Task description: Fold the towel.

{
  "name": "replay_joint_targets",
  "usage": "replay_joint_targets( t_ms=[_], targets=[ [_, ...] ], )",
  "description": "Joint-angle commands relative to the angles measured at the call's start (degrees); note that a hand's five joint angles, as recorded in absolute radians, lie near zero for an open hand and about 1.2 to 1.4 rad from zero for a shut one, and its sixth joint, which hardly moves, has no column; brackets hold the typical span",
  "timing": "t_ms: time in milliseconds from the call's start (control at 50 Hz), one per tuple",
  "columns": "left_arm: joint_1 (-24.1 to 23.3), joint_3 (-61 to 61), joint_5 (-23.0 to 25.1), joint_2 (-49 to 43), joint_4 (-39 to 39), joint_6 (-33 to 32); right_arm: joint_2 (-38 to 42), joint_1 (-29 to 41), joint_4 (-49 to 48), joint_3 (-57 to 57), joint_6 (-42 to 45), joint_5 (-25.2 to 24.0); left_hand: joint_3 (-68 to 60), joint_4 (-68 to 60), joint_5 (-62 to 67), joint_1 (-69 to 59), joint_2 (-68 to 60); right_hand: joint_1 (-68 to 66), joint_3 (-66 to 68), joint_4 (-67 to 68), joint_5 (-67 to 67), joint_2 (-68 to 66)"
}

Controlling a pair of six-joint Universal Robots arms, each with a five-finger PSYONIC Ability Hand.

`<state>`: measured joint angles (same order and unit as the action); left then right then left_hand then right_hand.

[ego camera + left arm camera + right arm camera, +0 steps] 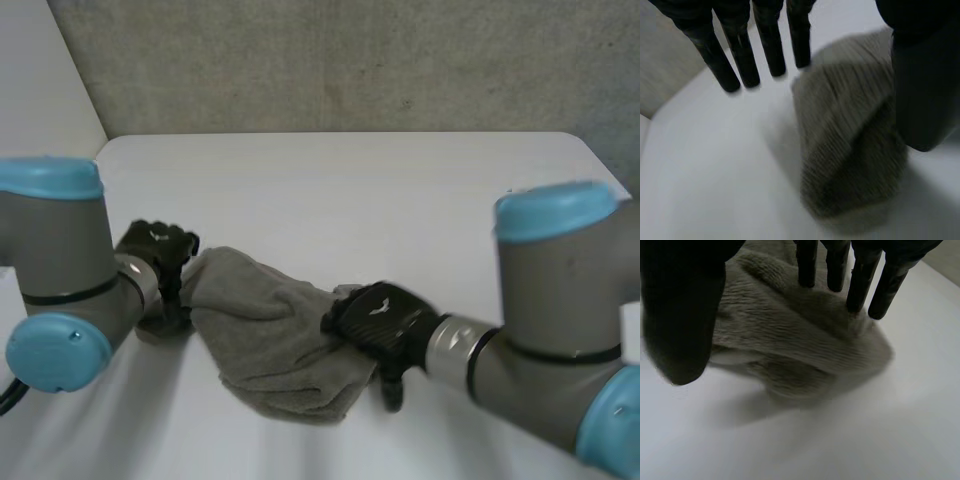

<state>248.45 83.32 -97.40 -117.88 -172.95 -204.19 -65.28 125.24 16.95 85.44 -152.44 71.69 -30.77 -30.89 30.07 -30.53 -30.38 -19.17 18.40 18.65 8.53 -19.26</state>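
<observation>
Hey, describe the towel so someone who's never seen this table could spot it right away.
On the white table, look between the robot's two black hands. The bunched grey-brown terry towel lies there, the left hand at one end, the right hand touching the other. It is the only soft, fuzzy thing among hard machine parts.

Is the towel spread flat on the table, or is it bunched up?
Bunched up: the grey towel lies in a rumpled heap with thick folds.
</observation>
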Motion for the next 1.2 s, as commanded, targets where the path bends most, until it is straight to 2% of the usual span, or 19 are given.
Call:
replay_joint_targets(
  t_ms=[20,60,80,100,200,240,360,400,580,680,720,860,900,940,1060,1100,1120,1160,1200],
  targets=[
    [-0.51,1.41,0.01,-1.82,-0.54,0.28,3.4,2.38,-4.73,0.7,-0.58,-0.06,-17.63,-17.51,8.33,-17.87,-18.02,-20.52,21.29,21.04,21.16,-20.43],
    [-1.04,1.85,-0.07,-2.17,-0.8,0.37,3.84,1.86,-6.31,0.08,-1.11,0.64,-35.04,-34.92,25.75,-35.28,-35.43,-47.95,48.72,48.48,48.59,-47.87],
    [-1.04,1.85,-0.07,-2.17,-0.8,0.37,3.84,1.85,-6.31,0.08,-1.11,0.64,-35.13,-35.0,25.83,-35.36,-35.51,-48.1,48.87,48.63,48.74,-48.02],
    [-1.3,2.02,-0.07,-2.09,-0.98,0.45,3.49,1.68,-7.36,-0.18,-1.72,1.25,-44.28,-44.16,34.98,-44.52,-44.67,-60.7,61.47,61.23,61.34,-60.61],
    [-3.41,2.29,-0.16,-0.24,-0.98,0.89,0.24,0.8,-9.13,-1.85,-4.27,3.81,-49.23,-49.11,39.93,-49.47,-49.62,-60.83,61.6,61.35,61.47,-60.74],
    [-4.29,2.38,-0.16,1.43,-0.98,1.25,-7.11,-2.35,-9.13,-2.55,-4.54,4.07,-49.23,-49.11,39.93,-49.47,-49.62,-60.83,61.6,61.35,61.47,-60.74],
    [-6.93,2.64,-0.25,15.67,-0.54,4.76,-16.38,-6.76,-7.46,-4.93,-4.8,3.02,-49.23,-49.11,39.93,-49.47,-49.62,-60.83,61.6,61.35,61.47,-60.74],
    [-7.71,1.68,0.19,22.49,-0.37,8.35,-20.49,-9.82,-2.83,-8.86,-4.89,1.62,-49.23,-49.11,39.93,-49.47,-49.62,-60.83,61.6,61.35,61.47,-60.74],
    [-7.01,0.0,3.88,29.29,2.62,14.87,-21.65,-16.25,4.32,-15.65,-4.45,-2.96,-49.23,-49.11,39.93,-49.47,-49.62,-60.83,61.6,61.35,61.47,-60.74],
    [-7.01,0.62,5.02,22.7,5.35,19.18,-12.68,-17.57,4.23,-16.97,-3.39,-4.45,-49.23,-49.11,39.93,-49.47,-49.62,-60.83,61.6,61.35,61.47,-60.74],
    [-6.93,0.62,5.37,16.58,5.96,21.28,-5.16,-16.08,4.41,-19.24,-0.25,-3.75,-49.23,-49.11,39.93,-49.47,-49.62,-60.83,61.6,61.35,61.47,-60.74],
    [-5.34,-2.72,5.55,3.98,5.61,21.28,9.38,-13.7,3.62,-25.67,6.8,-2.43,-49.23,-49.11,39.93,-49.47,-49.62,-60.83,61.6,61.35,61.47,-60.74],
    [-4.82,-5.27,5.55,0.99,5.79,21.28,13.07,-13.18,3.35,-28.75,7.5,-0.85,-49.23,-49.11,39.93,-49.47,-49.62,-60.83,61.6,61.35,61.47,-60.74],
    [-4.38,-11.48,5.38,-4.08,5.87,21.2,18.93,-12.04,1.0,-34.87,7.94,4.22,-49.23,-49.11,39.93,-49.47,-49.62,-60.83,61.6,61.35,61.47,-60.74],
    [-4.11,-23.29,5.11,-9.64,5.17,21.28,22.65,-11.86,-11.59,-38.33,8.82,10.05,-49.23,-49.11,39.93,-49.47,-49.62,-58.53,59.3,59.06,59.17,-58.45],
    [-4.11,-31.07,5.11,-13.84,3.16,20.41,22.47,-11.77,-23.4,-36.93,9.61,12.23,-49.23,-49.11,39.93,-49.47,-49.62,-23.39,24.16,23.91,24.03,-23.3],
    [-4.11,-31.11,5.11,-13.86,3.15,20.41,22.47,-11.77,-23.45,-36.92,9.61,12.25,-49.23,-49.11,39.93,-49.47,-49.62,-23.21,23.98,23.74,23.85,-23.12],
    [-4.11,-36.88,4.67,-17.89,0.09,18.31,21.77,-11.68,-31.07,-34.12,10.49,13.56,-49.23,-49.11,39.93,-49.47,-49.62,-7.77,8.54,8.3,8.41,-7.68],
    [-4.03,-38.39,4.58,-19.12,-1.23,16.73,21.16,-11.59,-32.32,-32.98,10.75,14.17,-49.23,-49.11,39.93,-49.47,-49.62,-4.9,5.67,5.43,5.54,-4.82]
  ],
)
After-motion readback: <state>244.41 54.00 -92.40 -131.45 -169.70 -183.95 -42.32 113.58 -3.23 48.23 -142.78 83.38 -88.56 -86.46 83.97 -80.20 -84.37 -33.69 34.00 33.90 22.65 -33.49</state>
